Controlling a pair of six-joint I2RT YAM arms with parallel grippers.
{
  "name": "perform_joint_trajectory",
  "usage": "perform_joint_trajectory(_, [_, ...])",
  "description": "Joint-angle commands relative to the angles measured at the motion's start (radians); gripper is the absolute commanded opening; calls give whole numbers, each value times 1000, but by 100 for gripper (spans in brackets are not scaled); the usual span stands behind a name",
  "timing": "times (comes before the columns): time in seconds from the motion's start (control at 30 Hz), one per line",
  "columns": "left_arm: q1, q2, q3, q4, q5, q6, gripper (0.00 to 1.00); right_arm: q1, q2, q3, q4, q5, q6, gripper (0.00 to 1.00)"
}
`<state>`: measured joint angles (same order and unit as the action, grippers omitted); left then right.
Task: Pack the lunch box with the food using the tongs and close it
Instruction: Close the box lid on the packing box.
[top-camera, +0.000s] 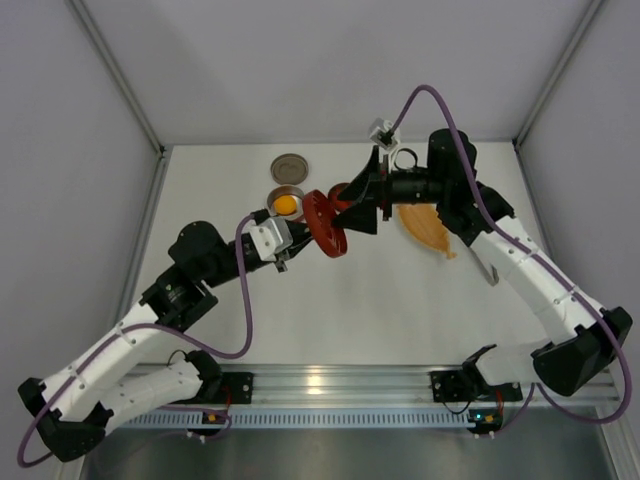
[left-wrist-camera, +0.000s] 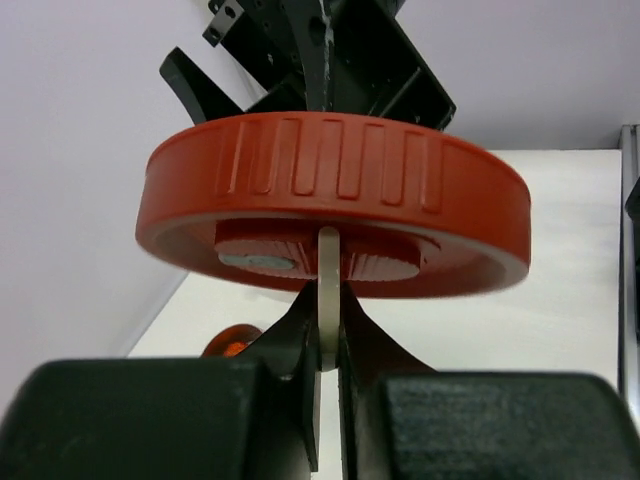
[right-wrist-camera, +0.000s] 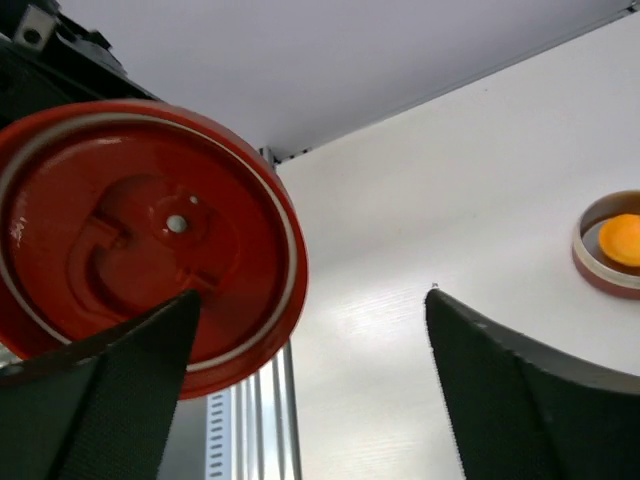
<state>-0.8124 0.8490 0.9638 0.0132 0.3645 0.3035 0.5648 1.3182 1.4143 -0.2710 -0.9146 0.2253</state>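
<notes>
Red round plastic lid (left-wrist-camera: 340, 185) was aloft, tin not closed
Left tool (left-wrist-camera: 328, 310) clenched the lid, right tool (right-wrist-camera: 310, 300) stood released; orange-yellow round food piece (right-wrist-camera: 622, 238) lay in the small metal tin (right-wrist-camera: 592, 278); closing, perhaps more packing, remained.

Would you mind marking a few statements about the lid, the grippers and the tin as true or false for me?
1. The left gripper is shut on the red lid. True.
2. The right gripper is clamped on the lid. False: its fingers stand wide apart, with the lid beside one of them.
3. An orange-yellow food piece sits in the open tin. True.
4. The lid lies flat on the table. False: it is held up on edge, above the table.
</notes>
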Motion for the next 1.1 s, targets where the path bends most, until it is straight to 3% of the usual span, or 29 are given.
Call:
perform_joint_trajectory(0.0, [-2,37,117,-82,-54,-90,0,-28,19,50,36,-17,58,99])
perform_joint_trajectory(0.23, [-1,220,395,-522,-143,-139,0,-241,79,204,-31,-64,143,99])
perform_joint_trajectory(0.3, [1,316,482,-675,-173,-144,0,-261,93,230,-59,-70,158,99])
perform_joint_trajectory(0.5, [39,492,556,-863,-119,-164,0,-266,62,161,-128,-41,65,99])
perform_joint_trajectory(0.63, [154,535,546,-813,17,-239,0,-240,33,84,-83,-52,40,99])
perform_joint_trajectory(0.83, [297,584,553,-746,188,-357,0,-210,49,20,-166,-17,-58,99])
perform_joint_trajectory(1.07, [306,643,572,-730,221,-428,0,-142,62,-71,-66,48,-3,100])
